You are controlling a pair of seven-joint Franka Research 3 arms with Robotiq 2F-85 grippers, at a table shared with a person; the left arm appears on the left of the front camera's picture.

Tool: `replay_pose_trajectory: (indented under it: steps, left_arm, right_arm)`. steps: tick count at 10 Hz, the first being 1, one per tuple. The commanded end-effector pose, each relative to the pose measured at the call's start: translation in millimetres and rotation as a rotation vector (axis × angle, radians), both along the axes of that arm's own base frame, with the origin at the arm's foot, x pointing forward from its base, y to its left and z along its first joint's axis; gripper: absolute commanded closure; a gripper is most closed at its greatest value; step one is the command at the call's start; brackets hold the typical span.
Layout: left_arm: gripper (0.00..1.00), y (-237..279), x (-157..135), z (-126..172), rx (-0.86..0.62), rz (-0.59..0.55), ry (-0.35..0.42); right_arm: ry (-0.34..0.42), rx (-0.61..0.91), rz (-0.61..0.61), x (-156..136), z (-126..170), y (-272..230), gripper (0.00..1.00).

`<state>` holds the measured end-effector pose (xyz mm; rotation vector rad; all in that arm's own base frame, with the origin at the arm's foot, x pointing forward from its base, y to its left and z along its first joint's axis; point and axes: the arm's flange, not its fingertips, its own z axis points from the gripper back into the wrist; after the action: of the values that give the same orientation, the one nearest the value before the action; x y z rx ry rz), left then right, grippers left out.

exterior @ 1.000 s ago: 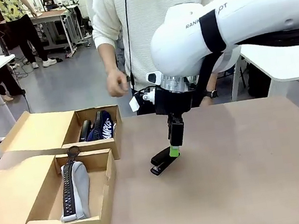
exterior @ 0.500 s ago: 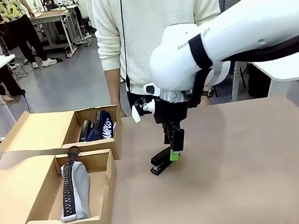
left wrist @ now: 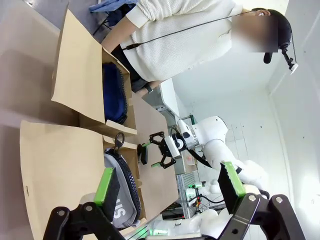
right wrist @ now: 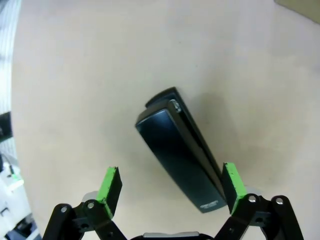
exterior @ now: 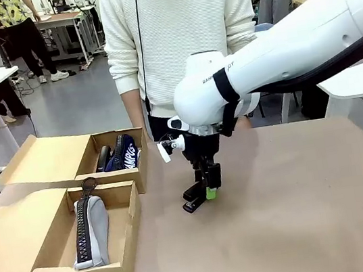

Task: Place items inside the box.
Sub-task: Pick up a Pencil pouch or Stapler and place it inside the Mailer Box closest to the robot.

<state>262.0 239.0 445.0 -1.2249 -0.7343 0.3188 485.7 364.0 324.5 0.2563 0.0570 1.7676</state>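
Now poised over a glossy black plastic stapler (exterior: 194,200), centre frame.
Straddling it on the brown tabletop (exterior: 300,200) with right end effector (exterior: 207,188) spread wide; likewise spread at left end effector (left wrist: 169,182).

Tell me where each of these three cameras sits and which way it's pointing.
Front: fixed on the robot's side, facing across the table at the person; the right arm and right tool show.
Left wrist: mounted behind the open left tool, looking over the boxes toward the person.
Right wrist: looks down between its open fingers at the stapler on the table.
Front and right wrist share the stapler.
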Motion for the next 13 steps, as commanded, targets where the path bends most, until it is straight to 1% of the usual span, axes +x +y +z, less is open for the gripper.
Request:
replay_pose_trajectory:
  steps: [1,3,6,7,8,9,10,11,13]
  left_arm:
    - [0.0,-0.6,0.8,1.7,-0.011,0.001,-0.027]
    - [0.0,-0.6,0.8,1.7,-0.011,0.001,-0.027]
    - [0.0,-0.6,0.8,1.7,-0.011,0.001,-0.027]
    - [0.0,-0.6,0.8,1.7,-0.011,0.001,-0.027]
    - [0.0,-0.6,0.8,1.7,-0.011,0.001,-0.027]
    - [0.0,-0.6,0.8,1.7,-0.011,0.001,-0.027]
    - [0.0,-0.6,0.8,1.7,-0.011,0.001,-0.027]
    - [0.0,-0.6,0.8,1.7,-0.011,0.001,-0.027]
    - [0.0,-0.6,0.8,1.7,-0.011,0.001,-0.027]
  right_arm:
    - [-0.058,0.038,0.072,2.4,-4.8,2.4,0.0]
    - [-0.064,0.046,0.069,1.7,-8.6,-0.8,0.0]
    - [-0.052,0.038,0.08,3.0,-11.6,1.8,0.0]
    - [-0.045,0.037,0.09,2.5,-11.5,2.5,0.6]
    - [-0.042,0.039,0.096,1.6,-11.7,2.3,0.6]
    - [-0.037,0.034,0.1,1.4,-12.2,2.0,1.0]
    - [-0.031,0.03,0.095,2.4,-12.8,1.7,0.62]
    - [-0.027,0.026,0.093,2.8,-13.5,1.5,1.0]
    - [-0.017,0.019,0.094,1.7,-14.6,-0.9,1.0]
